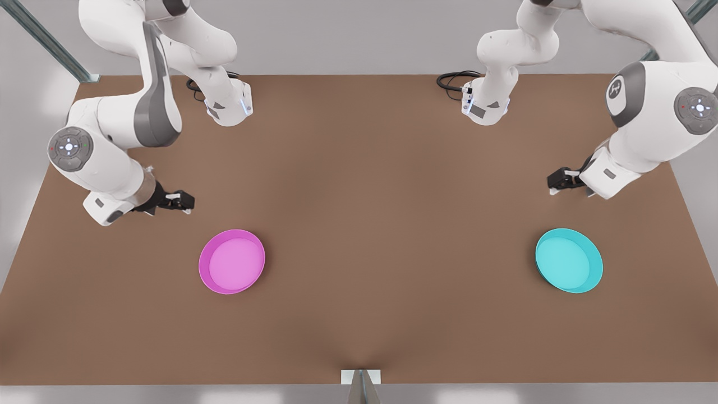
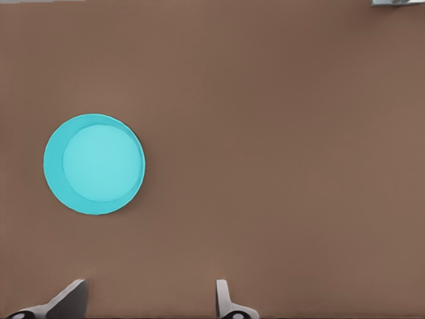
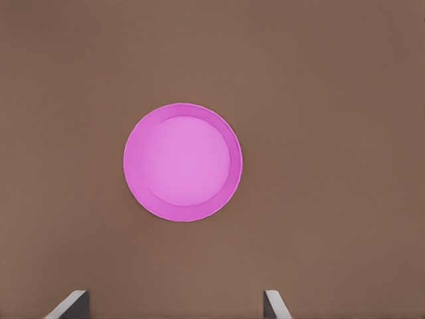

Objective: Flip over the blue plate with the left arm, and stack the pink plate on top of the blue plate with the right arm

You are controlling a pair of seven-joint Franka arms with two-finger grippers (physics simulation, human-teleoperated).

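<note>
The blue plate [image 1: 569,260] lies hollow side up on the brown table [image 1: 370,224] at the front view's right; the left wrist view looks down on this blue plate [image 2: 94,164]. My left gripper [image 1: 553,183] hovers behind it, apart from it, open [image 2: 149,302] and holding nothing. The pink plate [image 1: 231,261] lies hollow side up at the front view's left and sits mid-frame as the pink plate [image 3: 182,162] in the right wrist view. My right gripper [image 1: 185,201] hangs behind and to the left of it, open [image 3: 172,306], nothing between its fingers.
The two arm bases [image 1: 229,106] [image 1: 486,106] stand at the table's far edge with black cables beside them. A small white bracket [image 1: 361,376] sits at the near edge. Bare tabletop lies between the two plates.
</note>
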